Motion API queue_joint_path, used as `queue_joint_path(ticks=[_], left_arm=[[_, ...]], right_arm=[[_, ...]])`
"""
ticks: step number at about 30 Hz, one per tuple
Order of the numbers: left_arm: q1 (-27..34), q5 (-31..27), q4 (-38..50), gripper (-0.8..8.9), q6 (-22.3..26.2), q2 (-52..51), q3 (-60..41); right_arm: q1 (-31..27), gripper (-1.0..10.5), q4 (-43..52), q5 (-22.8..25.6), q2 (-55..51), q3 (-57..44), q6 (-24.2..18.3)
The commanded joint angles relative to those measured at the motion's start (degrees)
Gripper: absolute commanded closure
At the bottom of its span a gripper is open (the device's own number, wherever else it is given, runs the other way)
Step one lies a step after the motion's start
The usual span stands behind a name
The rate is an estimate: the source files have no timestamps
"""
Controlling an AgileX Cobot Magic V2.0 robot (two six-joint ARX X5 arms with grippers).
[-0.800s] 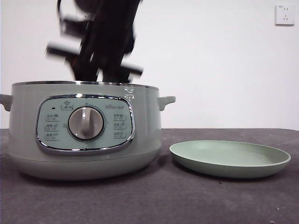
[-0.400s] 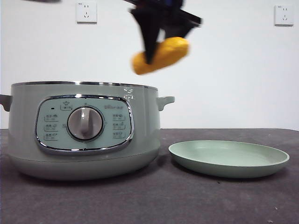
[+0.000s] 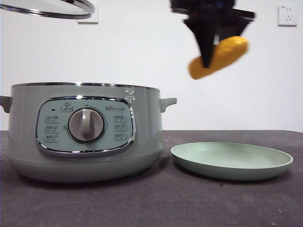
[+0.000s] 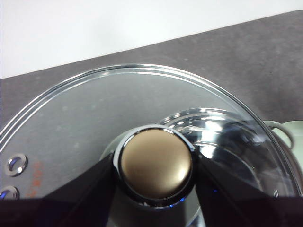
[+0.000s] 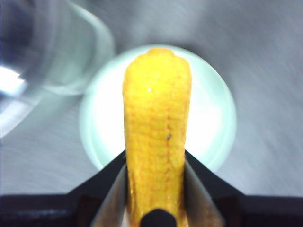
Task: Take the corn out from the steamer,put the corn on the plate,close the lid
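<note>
R hand (image 3: 208,59) grips corn (image 3: 226,54) tilted, high above plate (image 3: 232,161); L hand (image 4: 156,208) clamps lid (image 4: 94,118) knob.

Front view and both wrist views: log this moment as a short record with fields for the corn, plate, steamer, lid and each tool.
corn: stubby yellow-orange corn cob, tilted, in the air above the plate
plate: shallow pale green round plate, bare, on the table beside the steamer
steamer: large sage-green electric pot, uncovered
lid: round glass lid with steel rim, held aloft
left tool: shut on the lid's knob
right tool: shut on the corn

White wall (image 3: 142,47), socket (image 3: 288,15), dark grey table (image 3: 165,198)
</note>
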Motion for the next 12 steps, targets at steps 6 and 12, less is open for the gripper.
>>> queue_joint_path(ticks=[6,12], left_arm=[[-0.2,1.3,5.5,8.22,0.2,0.4,0.6],[-0.2,3.5,6.7,8.22,0.0,1.1,0.6]], right_arm=[[-1.9,9.6,14.6,0.0,-7.8,-20.7,2.3],[-1.9,9.6,26.6,-0.1,-9.2,-32.6,2.9]])
